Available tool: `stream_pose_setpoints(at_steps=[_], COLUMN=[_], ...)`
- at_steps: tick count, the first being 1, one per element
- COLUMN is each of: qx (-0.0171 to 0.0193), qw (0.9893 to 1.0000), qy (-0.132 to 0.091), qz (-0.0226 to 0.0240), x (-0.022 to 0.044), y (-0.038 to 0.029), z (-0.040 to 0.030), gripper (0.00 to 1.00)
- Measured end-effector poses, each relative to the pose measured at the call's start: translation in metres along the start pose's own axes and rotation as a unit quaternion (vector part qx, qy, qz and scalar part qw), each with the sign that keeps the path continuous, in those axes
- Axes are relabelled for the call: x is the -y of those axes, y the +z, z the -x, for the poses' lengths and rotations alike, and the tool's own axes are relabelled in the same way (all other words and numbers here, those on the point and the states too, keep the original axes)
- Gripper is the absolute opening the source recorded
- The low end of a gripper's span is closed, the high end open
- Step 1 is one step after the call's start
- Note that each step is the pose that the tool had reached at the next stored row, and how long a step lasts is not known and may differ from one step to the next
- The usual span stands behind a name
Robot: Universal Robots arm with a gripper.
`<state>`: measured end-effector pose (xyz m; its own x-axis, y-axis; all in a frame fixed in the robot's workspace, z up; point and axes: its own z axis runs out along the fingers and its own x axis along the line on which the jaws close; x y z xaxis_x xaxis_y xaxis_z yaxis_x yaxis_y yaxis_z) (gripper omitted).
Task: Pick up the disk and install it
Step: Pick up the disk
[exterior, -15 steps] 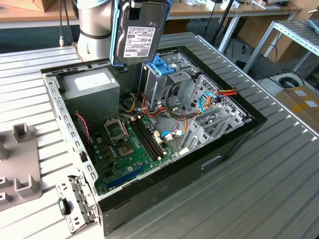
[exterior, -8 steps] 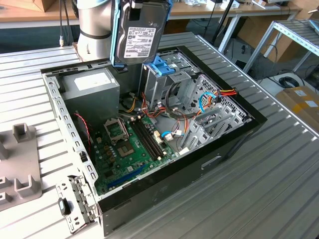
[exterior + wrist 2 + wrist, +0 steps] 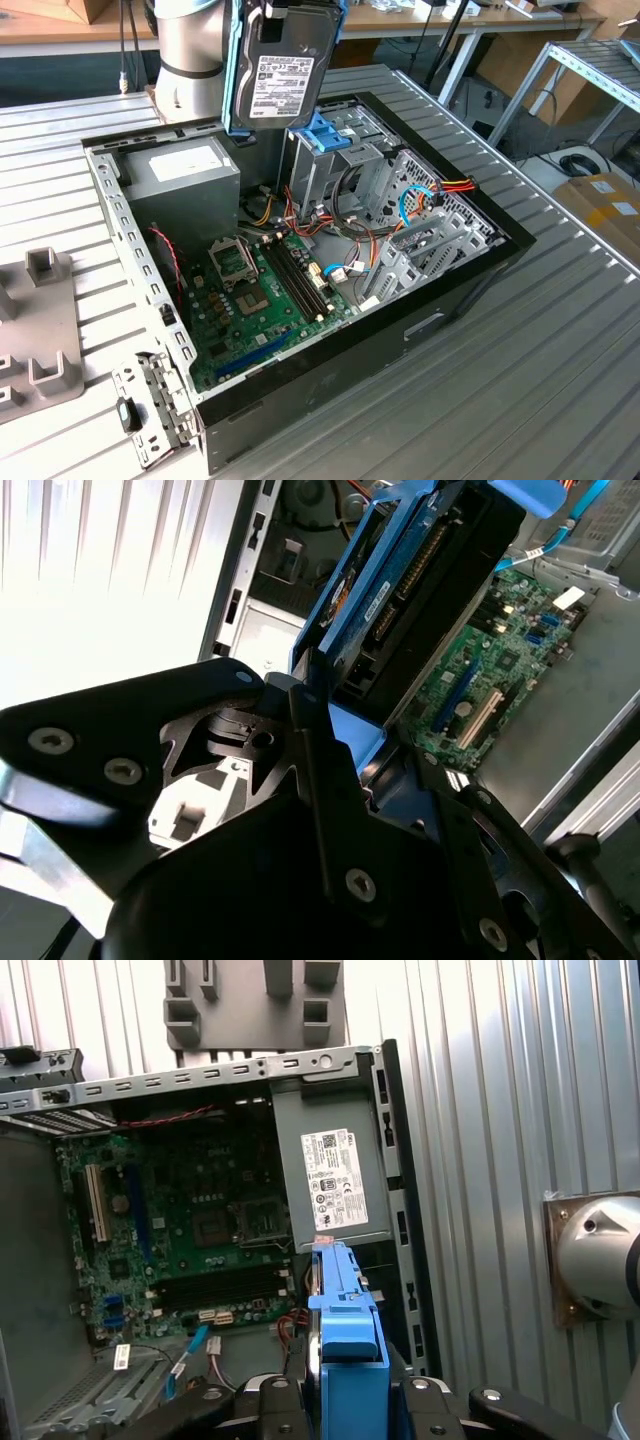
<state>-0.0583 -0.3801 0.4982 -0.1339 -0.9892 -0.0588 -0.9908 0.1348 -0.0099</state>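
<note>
The disk [image 3: 285, 65] hangs upright in your jaws, gripped by its blue-framed edges over the open computer case [image 3: 400, 340] on the surface [image 3: 560, 380]. Inside the case you have the grey power supply [image 3: 180, 195], the motherboard [image 3: 240, 320] and a blue latch [image 3: 322, 132].

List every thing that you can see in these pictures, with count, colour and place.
disk: one, dark silver with white label and blue frame, held above the case.
computer case: one, black and grey, open, lying on the table.
power supply box: one, grey with white label, inside the case.
motherboard: one, green, on the case floor.
drive cage with latch: one, silver and blue, inside the case.
cables: several, red, orange, blue, inside the case.
fixture plate: one, grey, at the exterior view's left.
table: one, ribbed silver.
arm: one, silver, beside the case.
gripper: one, black, shut on the disk.
</note>
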Motion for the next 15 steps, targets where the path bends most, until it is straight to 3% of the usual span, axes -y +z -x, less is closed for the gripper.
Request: stream_pose_setpoints(at_steps=[15], qx=[0.0], qw=[1.0], qy=[0.0], qz=[0.0], x=[0.0009], y=[-0.0004], z=[-0.0062], gripper=[0.37])
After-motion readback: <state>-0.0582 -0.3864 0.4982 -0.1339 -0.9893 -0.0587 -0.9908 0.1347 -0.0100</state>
